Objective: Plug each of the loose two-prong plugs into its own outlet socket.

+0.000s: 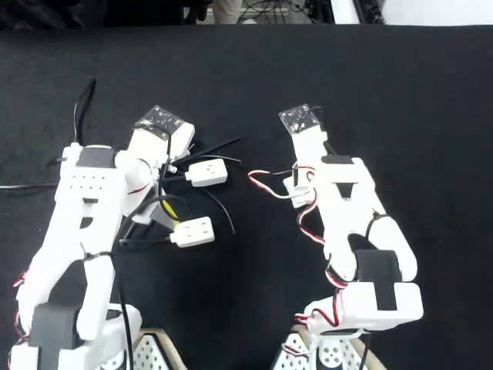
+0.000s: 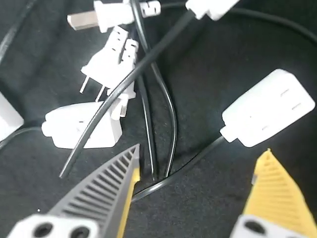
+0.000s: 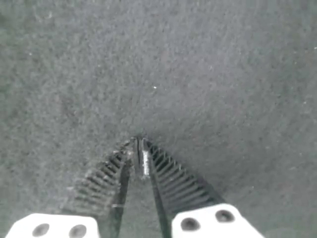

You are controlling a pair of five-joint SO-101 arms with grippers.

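My left gripper (image 2: 195,173) hangs open over a tangle of black cords (image 2: 148,114), one grey finger (image 2: 111,186) and one yellow finger (image 2: 270,191) apart with nothing between them. A white outlet socket (image 2: 270,116) lies just beyond the yellow finger. Past the grey finger lies a second white socket block (image 2: 84,129), with a loose two-prong plug (image 2: 106,67) beside it and another plug (image 2: 106,15) farther off. From above, two sockets (image 1: 206,173) (image 1: 192,231) lie right of the left arm (image 1: 92,200). My right gripper (image 3: 137,144) is shut and empty above bare black cloth.
The table is covered in black cloth (image 1: 400,100), with open room at the back and right. The right arm (image 1: 343,200) stands right of the cord tangle. Loose black cords (image 1: 219,146) spread out from under the left arm.
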